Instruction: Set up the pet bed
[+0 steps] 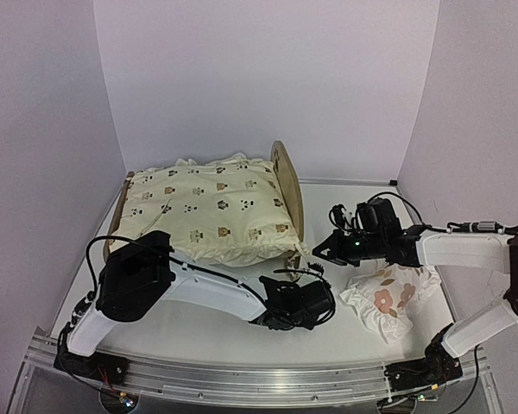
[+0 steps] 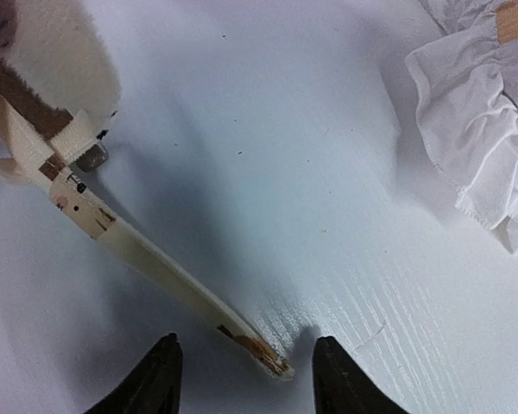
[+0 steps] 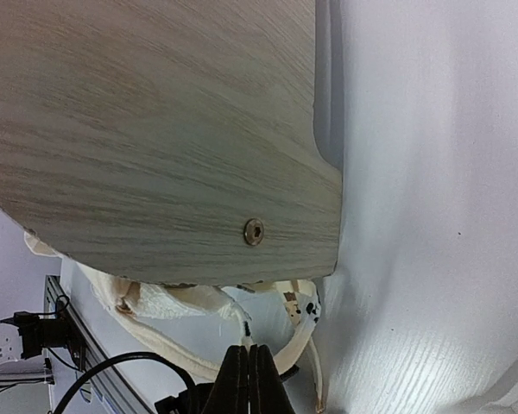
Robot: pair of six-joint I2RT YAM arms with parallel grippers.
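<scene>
From the top camera I had the pet bed (image 1: 286, 172) at the back left of the counter (image 1: 207, 338), its long axis running left to right with the rounded headboard at the right-hand end and the cream cushion (image 1: 211, 207) lying over it. The small pillow (image 1: 388, 297) lay apart on the counter, near the right arm. The left tool (image 1: 315, 300) sat just in front of the headboard corner, while the right tool (image 1: 321, 252) was beside that same corner and looked to me the nearer of the two. In the left wrist view the tool (image 2: 246, 377) stood with its jaws apart and nothing gripped. A tie string (image 2: 155, 263) lay flat on the counter, running away up and left, with its free end between the fingertips (image 2: 160, 375). In the right wrist view the headboard (image 3: 155, 129) filled the frame straight ahead, close by. The right tool (image 3: 249, 384) was pressed shut on nothing, with loose tie strings (image 3: 298, 332) lying on the counter between it and the wood. I judged that any grab belonged to the left tool, along that string.
</scene>
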